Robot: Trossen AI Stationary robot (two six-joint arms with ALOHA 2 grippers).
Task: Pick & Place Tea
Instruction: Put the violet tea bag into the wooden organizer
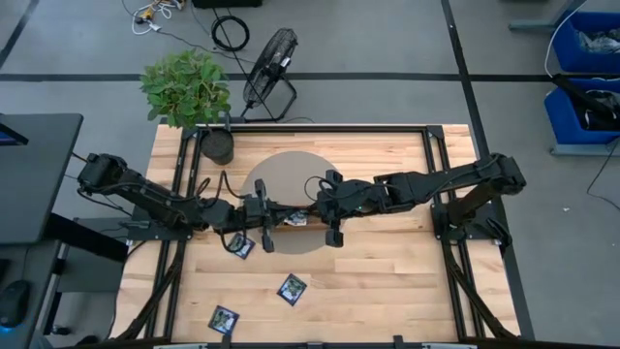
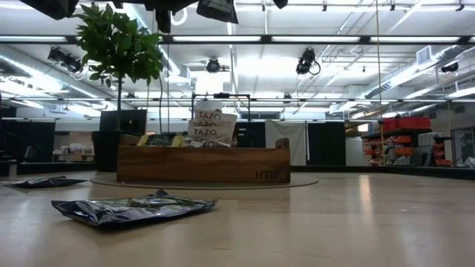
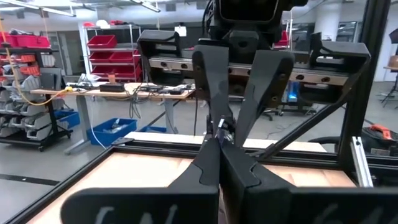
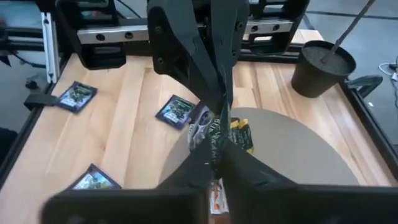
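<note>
A dark tea sachet with a pale centre [image 4: 204, 132] hangs in the air between my two grippers, above the round mat [image 1: 291, 179] and the wooden tray [image 2: 204, 165]. My left gripper [image 3: 219, 158] reaches in from the table's left and is shut on it. Opposite, my right gripper [image 4: 216, 163] comes from the right and is shut on the same sachet. White and yellow-green sachets [image 2: 211, 126] stand in the tray. Three dark sachets lie flat on the table: one [image 1: 241, 244], another [image 1: 293, 288] and a third [image 1: 224, 318]. My left gripper pinches the sachet's one edge [image 4: 214, 115] between its two fingers, coming about level from the table's left. The sachet is lifted clear above the tray. My right gripper pinches the opposite edge [image 4: 211, 154] between its two fingers, slanting down from the table's right.
A dark plant pot [image 1: 218, 145] stands at the far left corner of the table, beside the mat. A black frame [image 1: 426, 184] runs round the table's edges. A fan [image 1: 271, 63] sits on the floor beyond the far edge.
</note>
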